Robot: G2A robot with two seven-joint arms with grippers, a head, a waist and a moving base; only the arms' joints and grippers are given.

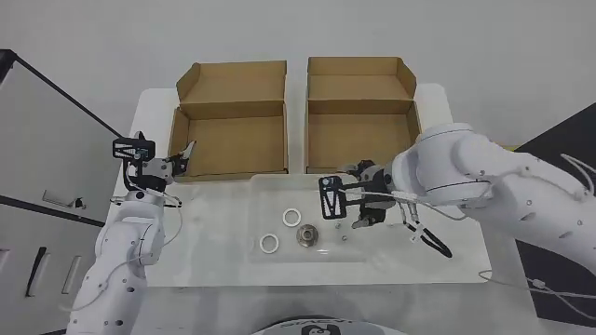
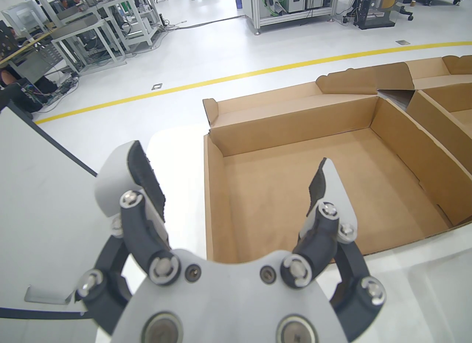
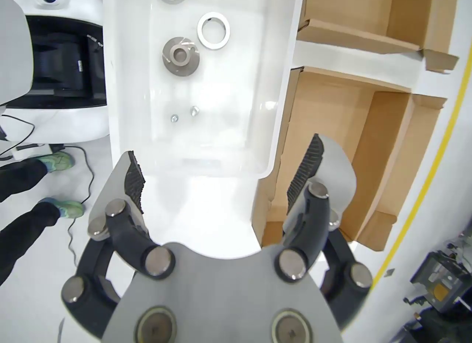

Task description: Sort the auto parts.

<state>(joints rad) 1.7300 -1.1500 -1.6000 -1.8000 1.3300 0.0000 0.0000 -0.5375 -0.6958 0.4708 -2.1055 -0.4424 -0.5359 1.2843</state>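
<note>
Right fingers (image 3: 133,179), spread, cover tray (image 3: 118,75) corner.

From above, my right hand (image 1: 346,207) hides part of the tray's (image 1: 279,181) right end. Two tiny metal pieces (image 3: 194,111) in the tray are too small to name. The second box (image 2: 451,101) runs off my left wrist view's edge

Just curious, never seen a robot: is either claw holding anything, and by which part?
Nothing is held: the left gripper and right gripper are open and empty; the metal parts lie in the tray.
</note>
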